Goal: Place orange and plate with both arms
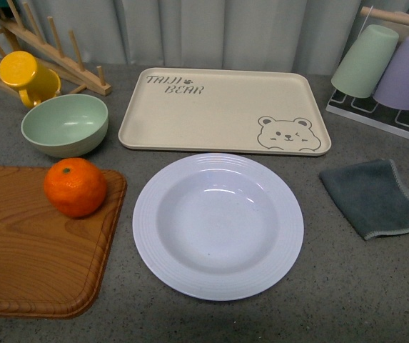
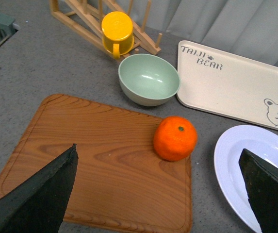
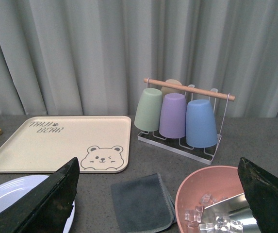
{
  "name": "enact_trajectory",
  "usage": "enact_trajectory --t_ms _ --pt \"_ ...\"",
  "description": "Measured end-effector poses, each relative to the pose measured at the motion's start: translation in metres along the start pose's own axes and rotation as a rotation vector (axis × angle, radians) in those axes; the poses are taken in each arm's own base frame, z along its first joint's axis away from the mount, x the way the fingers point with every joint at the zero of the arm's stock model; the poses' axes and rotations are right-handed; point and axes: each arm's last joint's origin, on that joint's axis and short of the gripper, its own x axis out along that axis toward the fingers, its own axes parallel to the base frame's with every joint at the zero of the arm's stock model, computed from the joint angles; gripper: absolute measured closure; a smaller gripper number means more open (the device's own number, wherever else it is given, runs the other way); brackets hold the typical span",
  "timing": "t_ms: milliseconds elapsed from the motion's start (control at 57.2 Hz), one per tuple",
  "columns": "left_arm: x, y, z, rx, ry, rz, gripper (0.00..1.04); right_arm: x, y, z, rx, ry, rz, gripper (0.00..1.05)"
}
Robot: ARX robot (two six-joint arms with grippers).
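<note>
The orange (image 1: 75, 187) rests on the right edge of a wooden cutting board (image 1: 26, 246) at the front left. It also shows in the left wrist view (image 2: 175, 138). The white ridged plate (image 1: 218, 224) lies empty on the grey table at the centre, its edge visible in the left wrist view (image 2: 236, 165) and the right wrist view (image 3: 12, 194). My left gripper (image 2: 160, 194) is open above the board, short of the orange. My right gripper (image 3: 158, 199) is open, short of the grey cloth. Neither arm shows in the front view.
The beige bear tray (image 1: 222, 111) lies behind the plate. A pale green bowl (image 1: 65, 125), yellow mug (image 1: 27, 77) and wooden rack (image 1: 40, 43) are back left. A grey cloth (image 1: 375, 196) and cup rack (image 1: 390, 71) are right. A pink bowl of ice (image 3: 216, 204) is near the right gripper.
</note>
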Motion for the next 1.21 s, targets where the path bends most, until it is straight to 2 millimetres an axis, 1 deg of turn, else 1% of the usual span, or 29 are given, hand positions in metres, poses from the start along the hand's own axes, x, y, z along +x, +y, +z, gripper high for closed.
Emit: enact_trajectory --t_ms 105,192,332,490,577,700,840,1032,1207 --pt "0.026 -0.012 0.011 -0.003 0.062 -0.053 0.06 0.000 0.000 0.000 0.000 0.000 0.000 0.09" --pt "0.046 -0.021 0.011 0.012 0.126 -0.080 0.06 0.000 0.000 0.000 0.000 0.000 0.000 0.09" --pt "0.081 -0.040 0.005 0.025 0.260 -0.173 0.06 0.000 0.000 0.000 0.000 0.000 0.000 0.09" --pt "0.105 -0.053 -0.003 0.050 0.339 -0.215 0.06 0.000 0.000 0.000 0.000 0.000 0.000 0.09" --pt "0.117 -0.056 -0.007 0.090 0.374 -0.186 0.06 0.000 0.000 0.000 0.000 0.000 0.000 0.09" --pt "0.130 -0.058 -0.014 0.115 0.427 -0.189 0.06 0.000 0.000 0.000 0.000 0.000 0.000 0.09" --pt "0.141 -0.059 -0.018 0.120 0.460 -0.180 0.06 0.000 0.000 0.000 0.000 0.000 0.000 0.09" --pt "0.154 -0.060 -0.019 0.122 0.450 -0.168 0.06 0.000 0.000 0.000 0.000 0.000 0.000 0.09" --pt "0.170 -0.055 -0.024 0.127 0.463 -0.136 0.06 0.000 0.000 0.000 0.000 0.000 0.000 0.09"
